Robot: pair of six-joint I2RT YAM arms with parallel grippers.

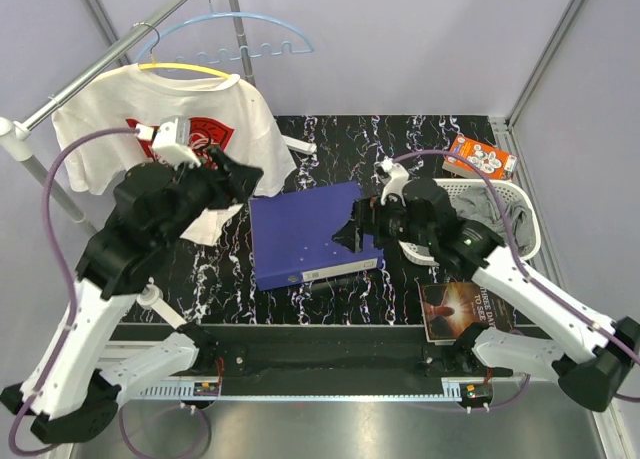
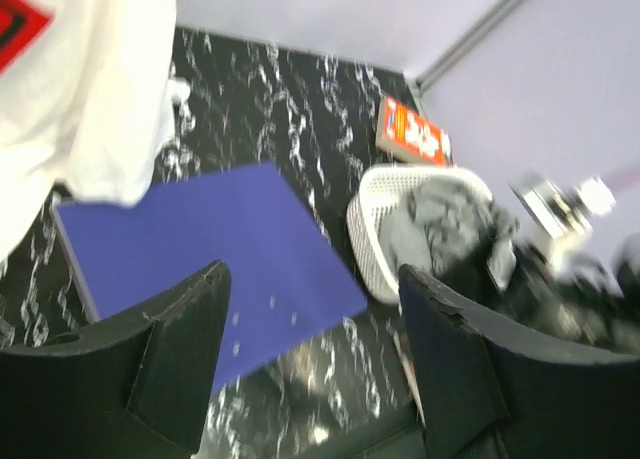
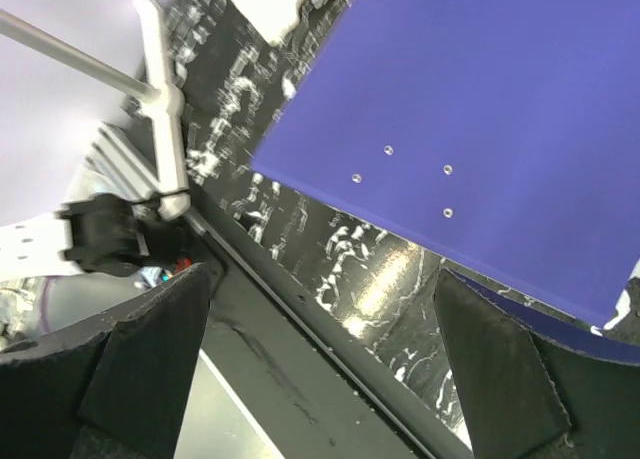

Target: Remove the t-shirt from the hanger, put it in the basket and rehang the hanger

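Observation:
A white t-shirt (image 1: 110,119) with a red print hangs on a yellow hanger (image 1: 185,69) from the rail at the back left. My left gripper (image 1: 243,172) is raised beside the shirt's lower right hem, open and holding nothing. The left wrist view has the shirt (image 2: 80,89) at its upper left, apart from the open left gripper (image 2: 315,319). Over the right edge of a blue binder (image 1: 305,234) my right gripper (image 1: 350,234) stands open. In the right wrist view the right gripper (image 3: 320,329) has only the table edge between its fingers.
An empty light-blue hanger (image 1: 240,24) hangs on the metal rail (image 1: 100,59). A white basket (image 1: 525,204) with grey clothes stands at the right. Behind it lies an orange box (image 1: 480,157), and a dark book (image 1: 465,309) lies in front.

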